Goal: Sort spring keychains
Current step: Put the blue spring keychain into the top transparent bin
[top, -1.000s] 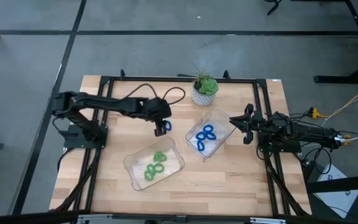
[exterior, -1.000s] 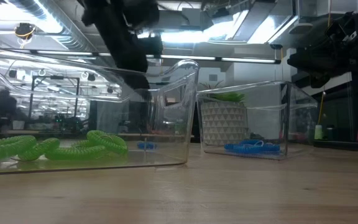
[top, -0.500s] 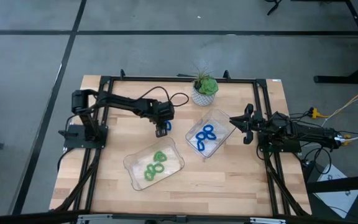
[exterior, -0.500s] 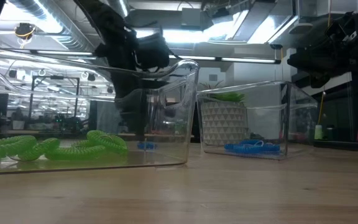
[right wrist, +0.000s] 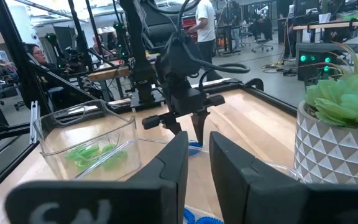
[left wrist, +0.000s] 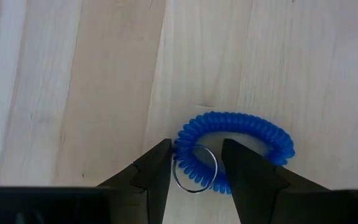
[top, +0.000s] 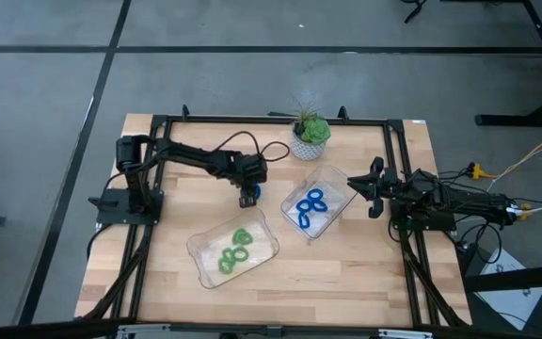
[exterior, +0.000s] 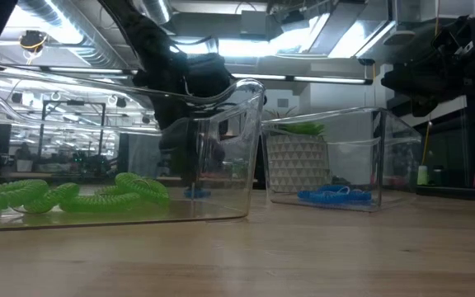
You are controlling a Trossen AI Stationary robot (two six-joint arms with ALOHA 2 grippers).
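Bright blue coils [left wrist: 241, 146] and green coils [top: 234, 250] were seen; the surface [top: 346, 264] was pale wood, the planter [right wrist: 337, 158] white with triangles.

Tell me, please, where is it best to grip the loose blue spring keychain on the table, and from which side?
Probably from above, on the coil next to its metal ring. The blue keychain lies flat on the table, and the left pincer, open, already straddles that part.

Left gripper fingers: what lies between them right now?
In the left wrist view, the left gripper is open, and between its fingers lie the blue spring keychain's coil and its metal ring, on the bare wooden table.
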